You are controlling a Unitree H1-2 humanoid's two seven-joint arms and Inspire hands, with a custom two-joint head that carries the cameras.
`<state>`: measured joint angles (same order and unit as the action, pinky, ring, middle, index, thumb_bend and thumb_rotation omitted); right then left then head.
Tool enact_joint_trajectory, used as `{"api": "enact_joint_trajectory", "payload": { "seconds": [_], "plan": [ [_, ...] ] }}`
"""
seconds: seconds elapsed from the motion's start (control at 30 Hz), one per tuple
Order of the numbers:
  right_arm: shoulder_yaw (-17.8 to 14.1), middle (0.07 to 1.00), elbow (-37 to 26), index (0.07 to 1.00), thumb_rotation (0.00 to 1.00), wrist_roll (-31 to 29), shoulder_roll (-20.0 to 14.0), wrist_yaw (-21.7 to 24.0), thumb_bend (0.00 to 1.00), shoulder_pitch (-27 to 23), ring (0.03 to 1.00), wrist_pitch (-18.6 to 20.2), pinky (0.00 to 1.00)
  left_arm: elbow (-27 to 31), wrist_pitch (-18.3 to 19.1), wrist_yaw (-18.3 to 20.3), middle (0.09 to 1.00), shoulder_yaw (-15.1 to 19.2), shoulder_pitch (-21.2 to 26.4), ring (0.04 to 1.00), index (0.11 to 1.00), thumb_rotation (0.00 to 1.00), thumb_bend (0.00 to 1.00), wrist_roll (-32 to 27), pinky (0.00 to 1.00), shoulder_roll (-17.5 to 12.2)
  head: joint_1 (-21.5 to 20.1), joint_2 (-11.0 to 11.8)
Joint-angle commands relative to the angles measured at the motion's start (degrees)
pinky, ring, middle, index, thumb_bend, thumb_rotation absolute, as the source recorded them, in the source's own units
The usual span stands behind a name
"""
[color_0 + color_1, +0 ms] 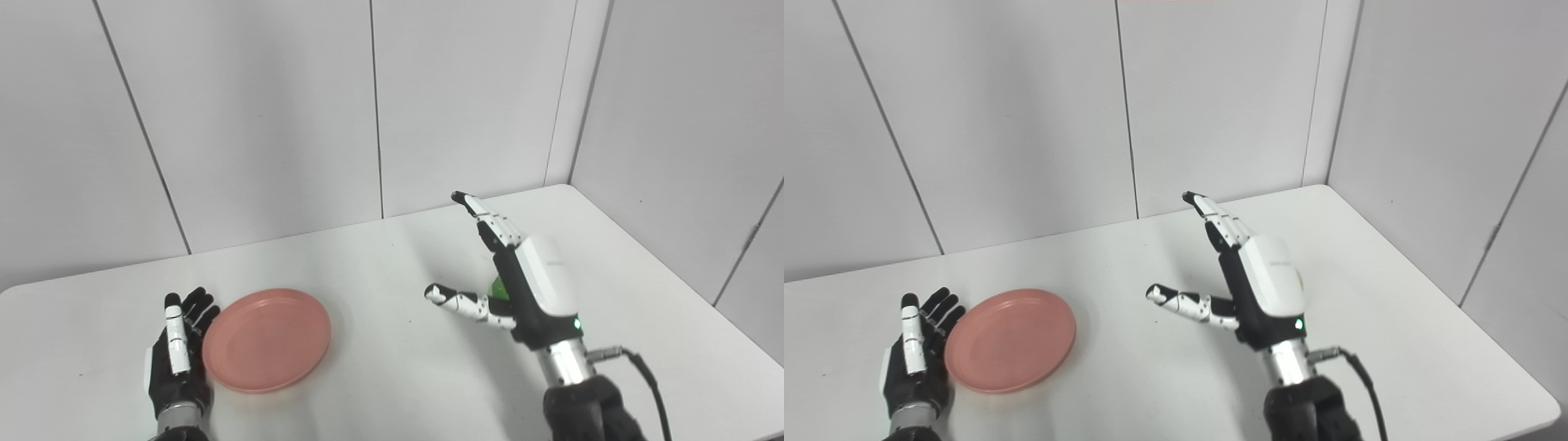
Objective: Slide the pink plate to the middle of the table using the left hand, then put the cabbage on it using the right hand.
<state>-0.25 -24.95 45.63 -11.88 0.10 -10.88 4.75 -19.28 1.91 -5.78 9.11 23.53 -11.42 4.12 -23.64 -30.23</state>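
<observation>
The pink plate (266,340) lies flat on the white table (392,263) at the front left. My left hand (177,355) rests open just left of the plate, palm toward its rim, fingers close to the edge. My right hand (520,282) hovers open over the right half of the table, fingers stretched up and thumb pointing left. A small patch of green, the cabbage (499,288), shows just behind the palm; most of it is hidden by the hand. In the right eye view only a pale sliver of cabbage (1301,280) peeks past the back of the right hand (1255,288).
Grey panel walls close off the back and right side of the table. A black cable (643,376) trails from my right wrist toward the front right. The table's right edge (692,288) runs diagonally close to the right arm.
</observation>
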Motion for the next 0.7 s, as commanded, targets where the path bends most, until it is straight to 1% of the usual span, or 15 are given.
{"api": "enact_joint_trajectory", "payload": {
  "seconds": [0.0, 0.07, 0.2, 0.3, 0.37, 0.43, 0.47, 0.53, 0.57, 0.67],
  "plan": [
    [-1.8, 0.874, -1.1, 0.854, 0.95, 1.0, -3.5, 1.8, 0.93, -3.5, 0.826, 1.5, 0.69, -0.2, -0.7, 0.4, 0.818, -0.1, 1.7, 0.806, 0.711, 0.92, 0.71, -0.4, 0.91, 0.4, 0.1, 0.1],
    [-2.8, 0.873, -0.2, 0.847, 0.91, 1.4, -6.1, 3.9, 0.95, -5.6, 0.821, 2.5, 0.69, -0.6, -0.9, 0.5, 0.822, -0.1, 1.7, 0.807, 0.712, 0.92, 0.71, -0.5, 0.91, 0.5, 0.1, 0.3],
    [-3.8, 0.871, 2.2, 0.864, 0.82, 1.9, -10.9, 8.1, 1.00, -9.2, 0.839, 5.2, 0.72, -1.3, -1.4, 0.6, 0.819, -0.2, 1.7, 0.811, 0.708, 0.92, 0.72, -0.5, 0.90, 0.7, 0.5, 0.5],
    [-3.6, 0.879, 5.8, 0.890, 0.77, 3.4, -14.7, 10.0, 1.00, -11.6, 0.865, 5.9, 0.80, -1.2, -1.7, 0.7, 0.823, -0.4, 1.5, 0.811, 0.713, 0.93, 0.71, -0.3, 0.88, 0.8, 0.6, 0.5],
    [-3.3, 0.886, 7.5, 0.897, 0.76, 4.0, -16.2, 10.6, 1.00, -12.3, 0.883, 6.0, 0.85, -1.3, -1.8, 0.6, 0.827, -0.4, 1.6, 0.814, 0.710, 0.93, 0.70, -0.2, 0.89, 0.9, 0.6, 0.5],
    [-2.7, 0.897, 9.4, 0.897, 0.72, 4.7, -17.8, 13.4, 1.00, -13.6, 0.905, 7.8, 0.90, -1.0, -1.5, 0.5, 0.822, -0.4, 1.6, 0.805, 0.706, 0.93, 0.70, -0.1, 0.88, 0.9, 0.5, 0.1],
    [-2.4, 0.905, 10.6, 0.896, 0.67, 4.9, -18.5, 15.0, 1.00, -14.3, 0.908, 9.0, 0.83, -1.0, -1.5, 0.4, 0.821, -0.4, 1.6, 0.802, 0.710, 0.93, 0.69, -0.1, 0.88, 0.8, 0.4, 0.0],
    [-1.8, 0.909, 12.3, 0.896, 0.64, 5.4, -19.2, 17.3, 1.00, -15.4, 0.907, 10.8, 0.79, -1.0, -1.3, 0.5, 0.821, -0.2, 1.7, 0.801, 0.713, 0.93, 0.69, -0.1, 0.88, 0.6, 0.3, -0.2],
    [-1.5, 0.912, 12.9, 0.896, 0.61, 5.6, -19.5, 18.2, 1.00, -15.8, 0.901, 11.6, 0.71, -0.9, -1.2, 0.5, 0.821, -0.2, 1.7, 0.798, 0.711, 0.93, 0.69, -0.2, 0.87, 0.6, 0.3, -0.2],
    [0.1, 0.902, 15.7, 0.889, 0.56, 6.8, -20.5, 20.7, 1.00, -17.2, 0.876, 13.8, 0.62, -0.5, -0.9, 0.5, 0.817, -0.4, 1.7, 0.793, 0.705, 0.93, 0.69, 0.2, 0.87, 0.4, 0.3, -0.5]
  ]
}}
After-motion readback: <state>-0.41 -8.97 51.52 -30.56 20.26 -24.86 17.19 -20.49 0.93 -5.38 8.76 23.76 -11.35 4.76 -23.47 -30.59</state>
